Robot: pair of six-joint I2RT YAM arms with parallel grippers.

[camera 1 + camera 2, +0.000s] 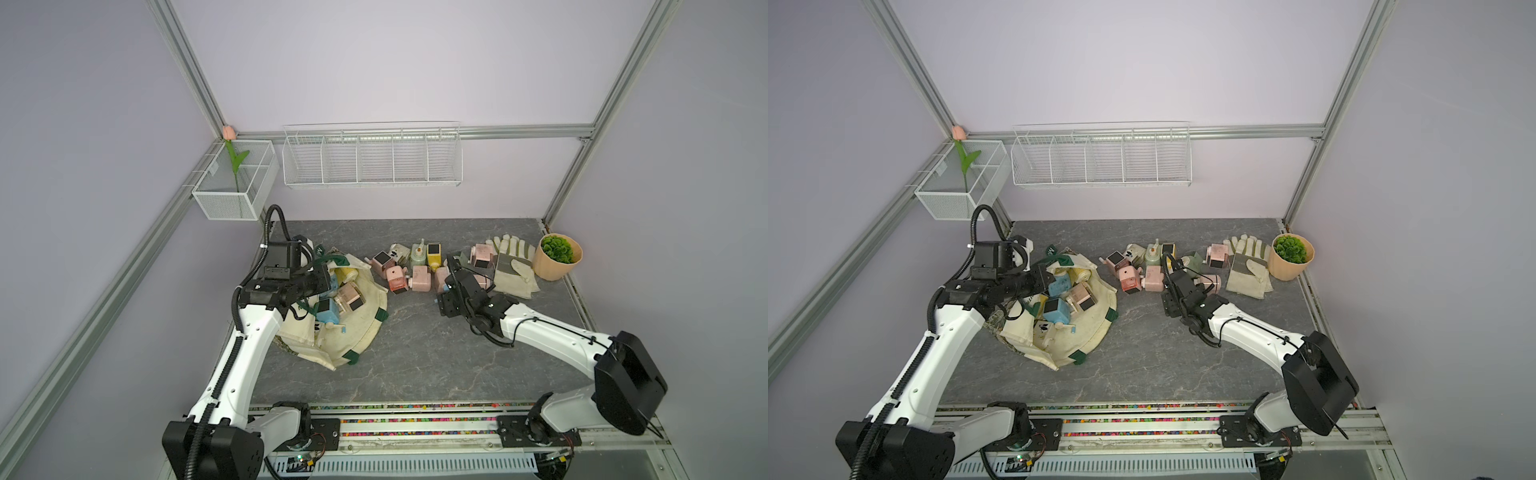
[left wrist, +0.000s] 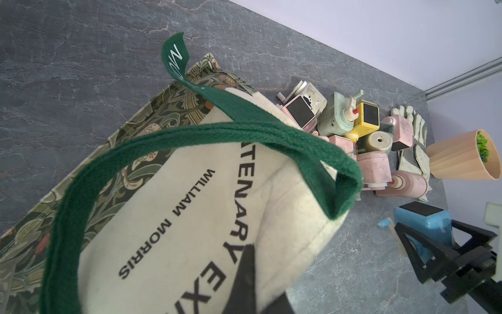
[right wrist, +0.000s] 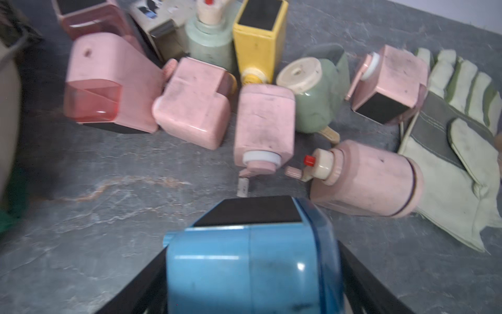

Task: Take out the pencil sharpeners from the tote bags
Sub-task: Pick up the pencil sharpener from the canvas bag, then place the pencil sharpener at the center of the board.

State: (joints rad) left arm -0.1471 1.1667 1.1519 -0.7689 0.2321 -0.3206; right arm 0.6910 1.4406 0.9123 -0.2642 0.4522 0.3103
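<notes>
The cream tote bag (image 1: 361, 320) with dark green handles lies open on the left of the table, and its floral band (image 2: 89, 163) shows in the left wrist view. Inside it lie several pencil sharpeners, among them a blue one (image 1: 326, 311) and a pink one (image 1: 1081, 297). My left gripper (image 2: 255, 261) is shut on the bag's canvas edge and holds it up. Several more pencil sharpeners (image 1: 411, 268) are piled on the table to the right of the bag. My right gripper (image 3: 252, 285) hovers just in front of that pile, shut on a blue pencil sharpener (image 3: 244, 258).
Pale work gloves (image 1: 513, 266) lie right of the pile, touching a pink sharpener. A tan plant pot (image 1: 557, 257) stands at the far right edge. A white wire rack (image 1: 372, 156) hangs on the back wall and a mesh basket (image 1: 235, 183) on the left wall.
</notes>
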